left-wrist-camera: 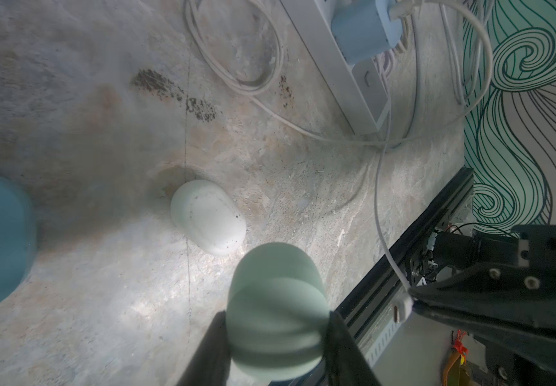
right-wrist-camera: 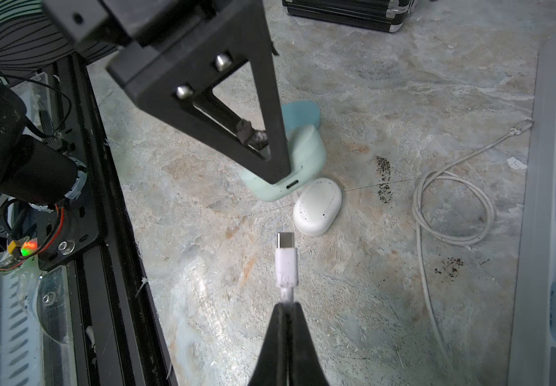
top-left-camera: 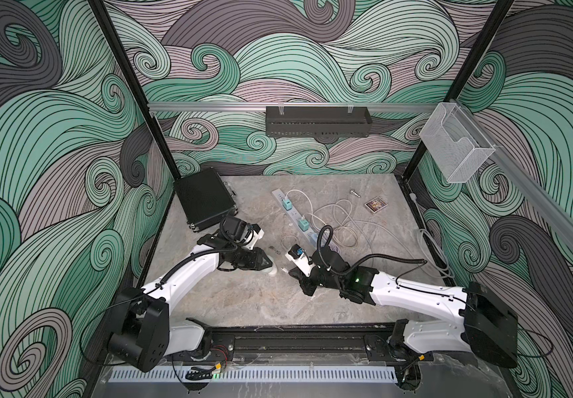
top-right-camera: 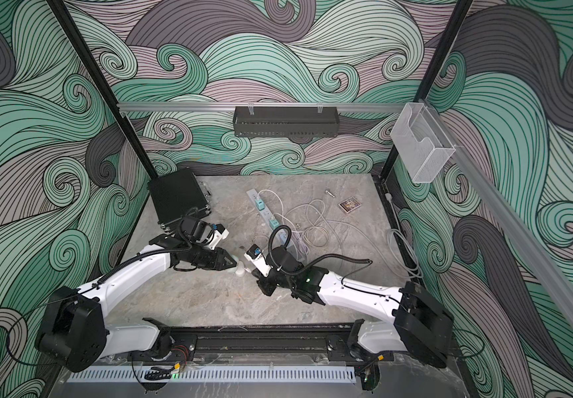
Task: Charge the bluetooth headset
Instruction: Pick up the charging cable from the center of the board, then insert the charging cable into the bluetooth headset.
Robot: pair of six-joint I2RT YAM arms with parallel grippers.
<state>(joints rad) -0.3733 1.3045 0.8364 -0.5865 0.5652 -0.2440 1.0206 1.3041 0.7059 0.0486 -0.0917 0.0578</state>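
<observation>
Gripping a white cable (right-wrist-camera: 286,294) right behind its plug (right-wrist-camera: 286,257), the right gripper (right-wrist-camera: 286,305) is pinched all the way closed on it, with the plug sticking out past the tips. The left gripper (left-wrist-camera: 278,334) is closed partway around a mint-green earbud case (left-wrist-camera: 274,284), one finger on each side. That case's charging port (right-wrist-camera: 291,184) faces the plug, but there's a clear gap between them. The case is lifted off the table (top-left-camera: 254,303).

Counting the small rounded things near the left gripper, I get three. There's the mint one being held and a white case (right-wrist-camera: 318,207) lying just beside it on the table. There's also a blue rounded thing (right-wrist-camera: 301,113) behind the mint one, too hidden to say what it is.

Going outward:
- One power strip (top-left-camera: 290,213) lies at an angle mid-table, with two teal chargers on it in a top view (top-left-camera: 286,203) (top-left-camera: 302,224).
- White cords are tangled beside the strip (top-left-camera: 340,220). I honestly can't count them.
- One loose coiled cord (right-wrist-camera: 453,207) sits apart, near the strip, with its free end lying on the table.
- One black case (top-left-camera: 204,201) is in the far left corner.
- One small card box (top-left-camera: 375,205) and one small metal bit (top-left-camera: 355,193) are toward the far right.
- One black tray (top-left-camera: 317,120) hangs on the back rail.
- One clear holder (top-left-camera: 455,144) hangs on the right rail.
</observation>
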